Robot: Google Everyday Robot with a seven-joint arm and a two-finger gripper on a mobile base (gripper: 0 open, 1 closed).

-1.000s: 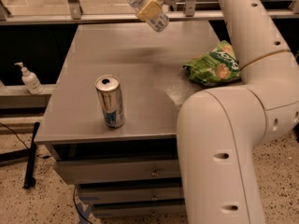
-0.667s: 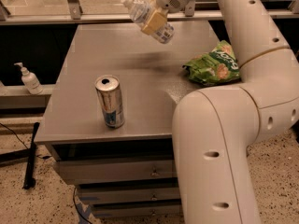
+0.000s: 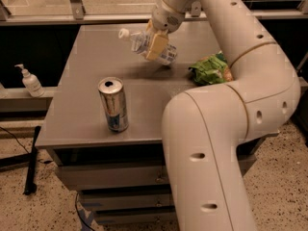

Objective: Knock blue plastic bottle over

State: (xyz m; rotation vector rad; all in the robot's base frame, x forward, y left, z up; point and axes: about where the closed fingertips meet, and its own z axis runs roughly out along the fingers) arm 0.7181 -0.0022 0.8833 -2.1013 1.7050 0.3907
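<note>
Item one: the blue plastic bottle (image 3: 138,41), slim and clear with a white cap and a white-blue label, sits towards the far edge of the grey surface (image 3: 86,71). It is tilted steeply, with the cap pointing to about 10 o'clock and the base low at 4 o'clock, close above the top; whether the base touches cannot be told. The print on its label cannot be read. Item two: the gripper (image 3: 157,46) is at the bottle's middle, coming down from 12 o'clock, its tan fingers (image 3: 155,51) pinching the bottle's body across the label. Item three: a silver-blue drink can (image 3: 114,105) stands upright near the front edge, at 7 o'clock from the bottle and well apart from it, with its top opened and its markings too blurred to read. Item four: a crumpled green snack bag (image 3: 210,70) lies at 4 o'clock from the bottle, near it, brand not legible. Item five: a small white pump bottle (image 3: 31,82) stands off the surface on a ledge at 9 o'clock. Item six: the cream robot arm (image 3: 231,109) fills the right foreground. Drawer fronts (image 3: 110,177) show beneath the top.
</note>
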